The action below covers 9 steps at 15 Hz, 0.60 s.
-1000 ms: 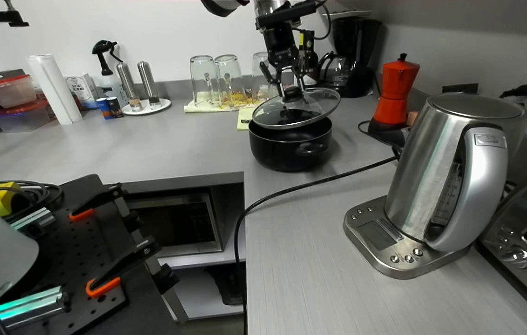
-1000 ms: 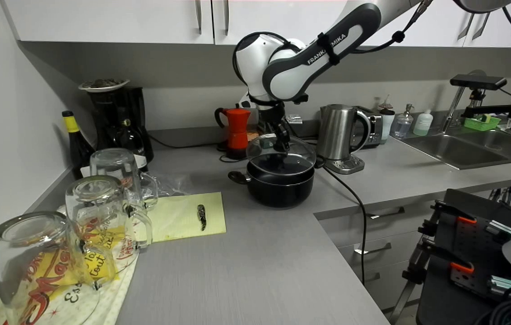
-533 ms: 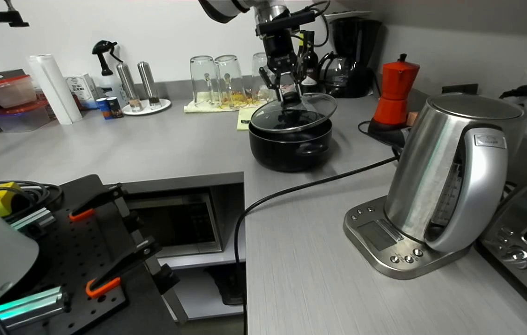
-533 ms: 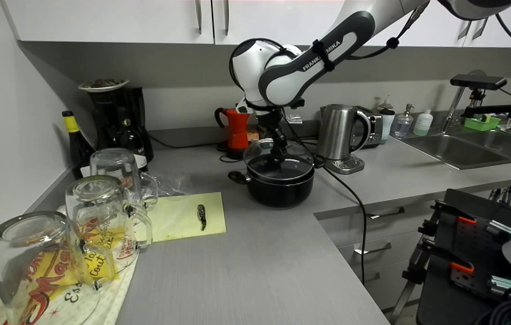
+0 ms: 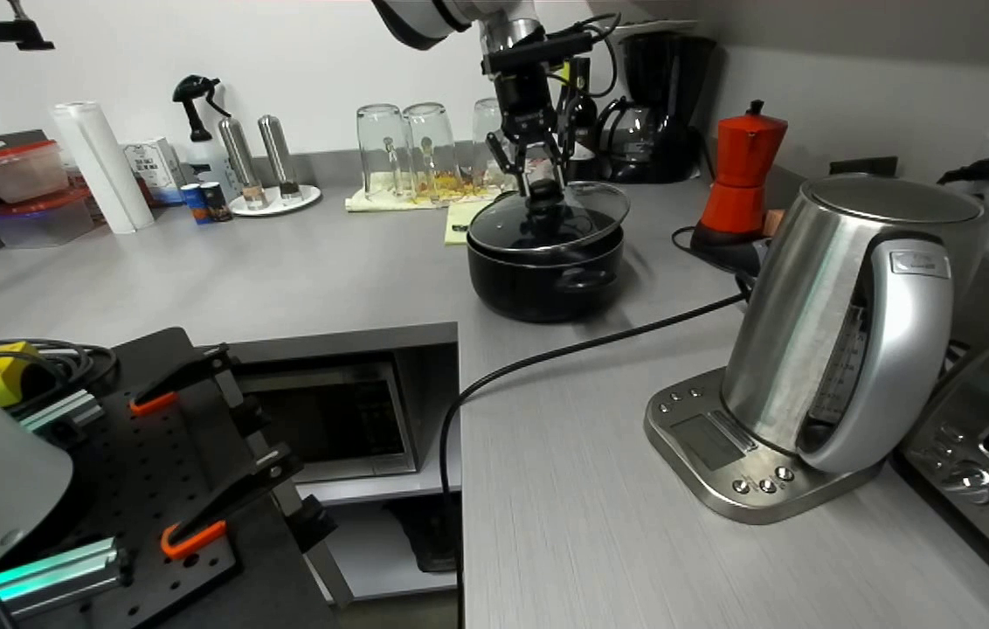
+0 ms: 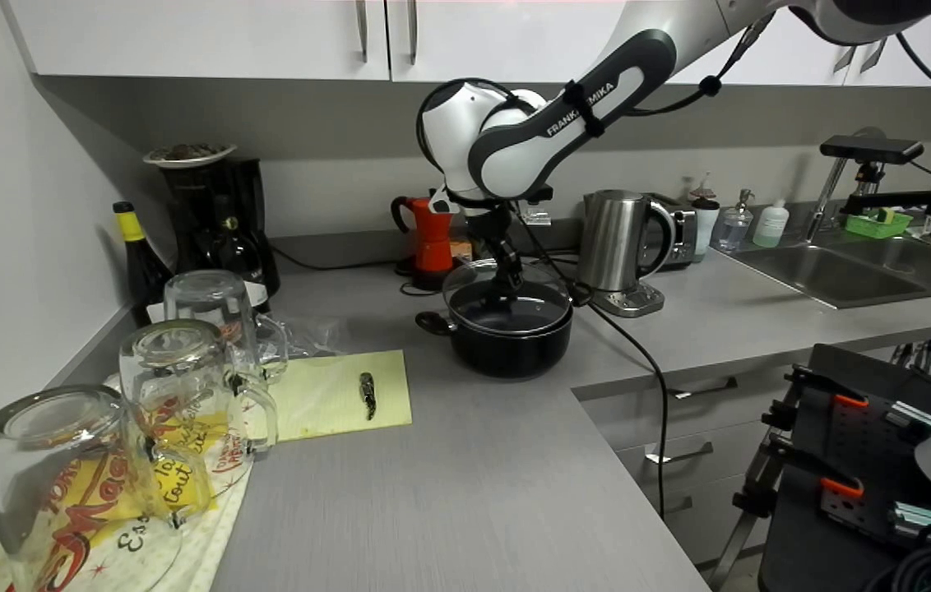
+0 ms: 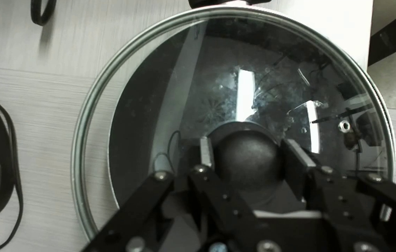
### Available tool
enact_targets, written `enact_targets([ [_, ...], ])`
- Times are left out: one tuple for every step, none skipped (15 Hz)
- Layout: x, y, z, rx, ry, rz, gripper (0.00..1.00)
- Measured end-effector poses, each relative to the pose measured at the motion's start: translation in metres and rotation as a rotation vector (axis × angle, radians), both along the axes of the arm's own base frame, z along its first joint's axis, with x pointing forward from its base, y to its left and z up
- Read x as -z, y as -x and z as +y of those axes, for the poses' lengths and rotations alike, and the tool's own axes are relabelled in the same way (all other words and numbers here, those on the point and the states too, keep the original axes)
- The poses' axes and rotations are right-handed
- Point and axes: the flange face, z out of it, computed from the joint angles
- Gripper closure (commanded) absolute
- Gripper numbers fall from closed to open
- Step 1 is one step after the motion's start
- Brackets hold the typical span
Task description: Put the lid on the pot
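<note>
Grasping the black knob (image 7: 247, 157) of the lid (image 7: 215, 98) between its two fingers (image 7: 206, 152), the gripper (image 7: 252, 154) is low over the pot (image 5: 538, 288), one finger on each side of the knob. The lid is directly below the fingers, spreading out around them as a clear-glass disc with a thin metal rim. The pot is lower again, under the lid and standing on the counter (image 6: 400, 501). Seen in an exterior view, the lid is tilted, its side to the right of the fingers higher than its side to the left. Whether the low side touches the pot cannot be told. In the wrist view, to the left of the fingers, the lid's rim reaches out past the pot's edge, and the counter shows through the glass between them. A pot handle (image 6: 433, 323) sticks out to the lower left of the fingers in an exterior view.

Behind and left of the fingers there stands the red moka pot (image 6: 433, 238); to their right are the steel kettle (image 6: 618, 238) and a black cable (image 6: 664, 419). Well apart to the left of the fingers lies a yellow sheet (image 6: 301, 411) with a small dark object (image 6: 368, 395) on it, and farther left stand upturned glass mugs (image 6: 186, 374)
</note>
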Motion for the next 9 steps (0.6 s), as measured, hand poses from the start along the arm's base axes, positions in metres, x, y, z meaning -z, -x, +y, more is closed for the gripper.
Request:
enact_targets([
  [0.001, 0.0002, 0.0, 0.001, -0.002, 0.002, 0.75],
  [0.0017, 0.0003, -0.0003, 0.002, -0.004, 0.004, 0.75],
  [0.0024, 0.0003, -0.0007, 0.004, -0.005, 0.005, 0.75],
  [0.0029, 0.0003, -0.0013, 0.005, -0.006, 0.006, 0.75],
  [0.0034, 0.0003, -0.0019, 0.007, -0.008, 0.007, 0.75],
  [0.0039, 0.0003, -0.0026, 0.009, -0.009, 0.009, 0.75],
  [0.0045, 0.0003, -0.0031, 0.009, -0.011, 0.011, 0.75],
  [0.005, 0.0004, -0.0033, 0.009, -0.014, 0.013, 0.75],
  [0.0056, 0.0005, -0.0036, 0.008, -0.017, 0.016, 0.75],
])
